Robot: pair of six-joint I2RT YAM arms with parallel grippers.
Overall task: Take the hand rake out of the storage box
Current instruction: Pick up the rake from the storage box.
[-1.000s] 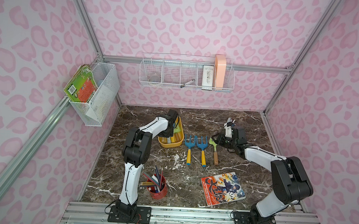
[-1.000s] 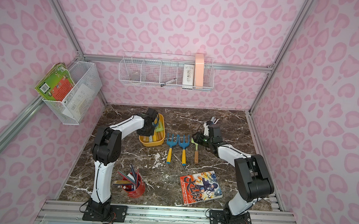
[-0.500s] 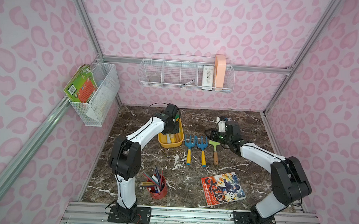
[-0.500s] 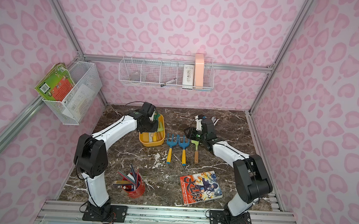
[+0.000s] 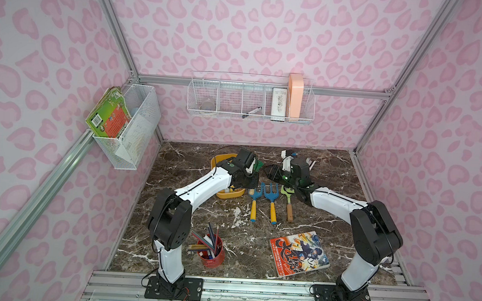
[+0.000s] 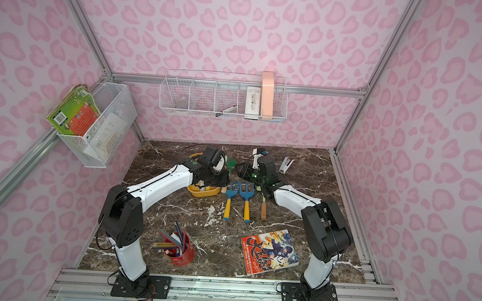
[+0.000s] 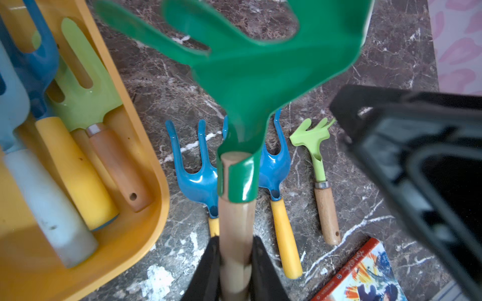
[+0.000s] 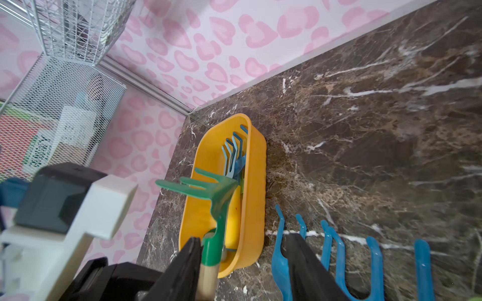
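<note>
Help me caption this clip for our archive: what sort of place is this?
Probably a staged robot test booth, not a real room: pink spotted walls on a bare metal frame, a marble-look tabletop, and robot arms bolted to the front rail.
</note>
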